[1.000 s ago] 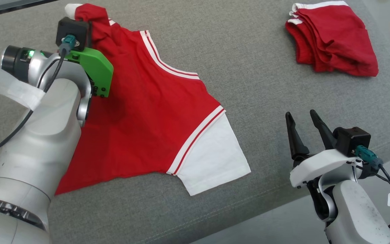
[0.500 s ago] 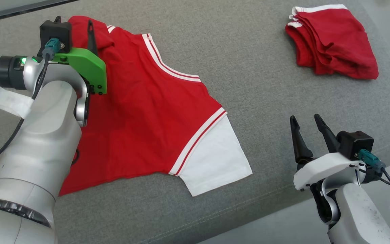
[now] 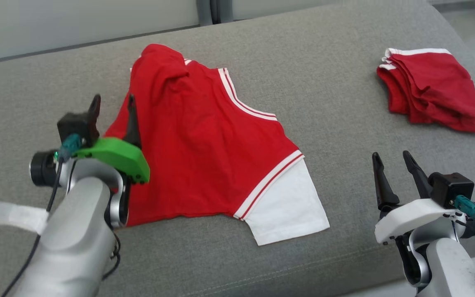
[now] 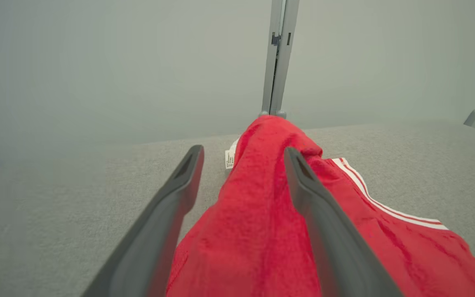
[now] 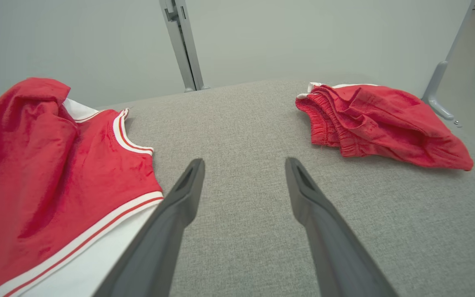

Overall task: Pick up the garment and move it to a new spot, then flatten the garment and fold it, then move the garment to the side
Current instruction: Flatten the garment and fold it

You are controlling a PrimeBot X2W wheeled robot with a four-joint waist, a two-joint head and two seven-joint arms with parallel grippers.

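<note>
The garment [image 3: 204, 140] is a red shirt with white stripes and a white sleeve, lying on the grey cushion with its far end folded over into a hump. In the left wrist view the same garment [image 4: 262, 231] spreads under and between my fingers. My left gripper [image 3: 113, 108] stands open above the garment's left edge, holding nothing. My right gripper [image 3: 392, 163] is open too, near the front right edge, well clear of the white sleeve [image 3: 287, 210]. In the right wrist view the garment [image 5: 52, 165] lies to the left of my right gripper [image 5: 243, 165].
A second red garment [image 3: 431, 95], folded with white trim, lies at the far right of the grey cushion [image 3: 328, 103]; it also appears as a red bundle [image 5: 377, 119] in the right wrist view. A pale wall and a grey post [image 4: 276, 57] stand behind the cushion.
My left gripper opened and let go of the garment's far end, then drew back toward me. The folded-over end now rests on the shirt. The head camera tilted, shifting the whole picture.
</note>
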